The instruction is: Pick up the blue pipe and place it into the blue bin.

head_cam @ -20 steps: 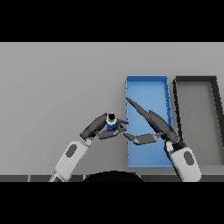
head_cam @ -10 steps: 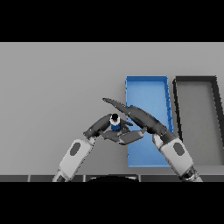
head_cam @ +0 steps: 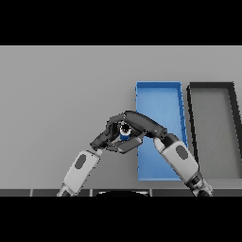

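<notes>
Flat grey table (head_cam: 56, 94) carries a dark grey rectangular bin (head_cam: 212, 132) at far right and, just beside it on its left, an open blue rectangular bin (head_cam: 160, 101). Right hand (head_cam: 137, 124) reaches left past the blue bin's left wall with fingers curled over the small blue pipe with a pale open end (head_cam: 125, 131), thumb underneath, and the left hand (head_cam: 106, 137) has its fingers bent against the same pipe from the other side. Pipe sits between both hands just left of the blue bin, outside it; can't tell if it touches the table.
</notes>
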